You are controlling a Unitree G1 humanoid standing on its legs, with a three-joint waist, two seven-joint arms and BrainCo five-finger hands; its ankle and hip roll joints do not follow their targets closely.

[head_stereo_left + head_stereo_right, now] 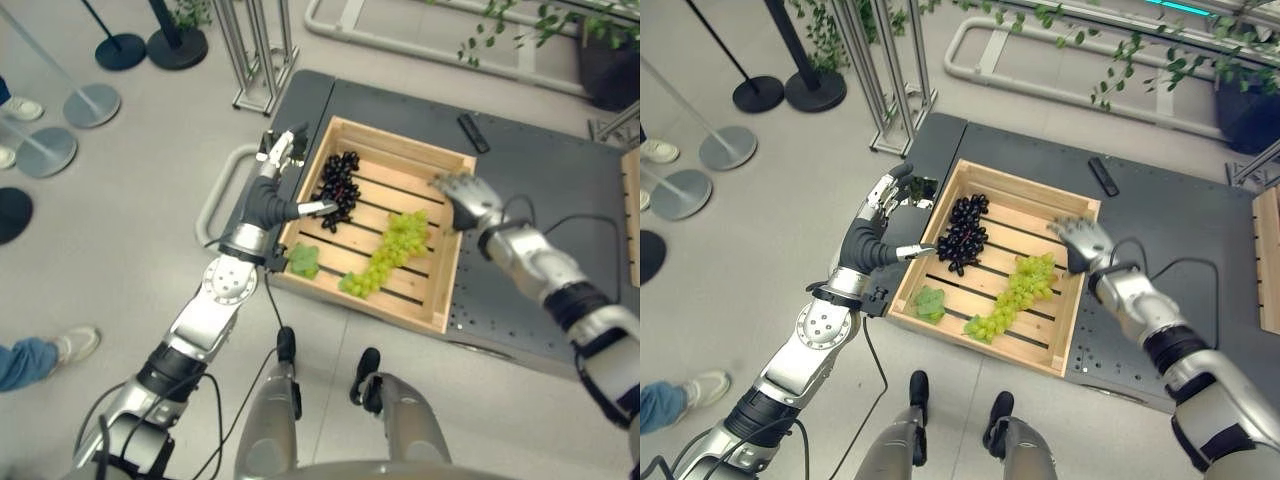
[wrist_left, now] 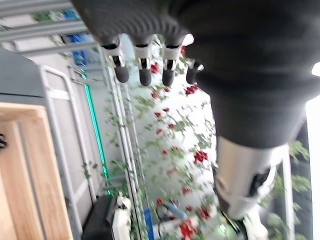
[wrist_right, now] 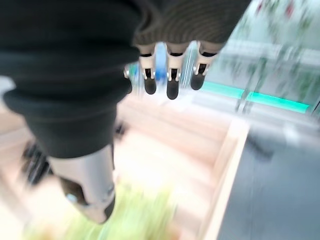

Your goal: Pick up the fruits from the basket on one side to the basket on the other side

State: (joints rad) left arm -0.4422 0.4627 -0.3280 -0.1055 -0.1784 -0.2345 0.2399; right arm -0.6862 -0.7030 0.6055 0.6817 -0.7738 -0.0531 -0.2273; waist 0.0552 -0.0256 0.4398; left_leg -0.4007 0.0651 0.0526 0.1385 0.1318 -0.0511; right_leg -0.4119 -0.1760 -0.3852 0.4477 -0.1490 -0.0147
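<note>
Reach stage: both hands empty over the wooden crate [image 1: 1072,300].
Left hand [image 1: 883,215] and right hand [image 1: 1083,240] hung open; black grapes [image 1: 962,232], green grapes [image 1: 1012,296] lay inside, seemingly ungrasped; closing on 1 bunch came next.

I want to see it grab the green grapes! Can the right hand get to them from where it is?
Probably yes. The right hand hovers open at the crate's right edge, and the green grapes lie uncovered just below and inward. Nothing sits between them; the left hand is over by the dark grapes.

R hand [image 3: 170,70] over crate [image 3: 227,165], prob. grapes [image 3: 135,215]
</note>
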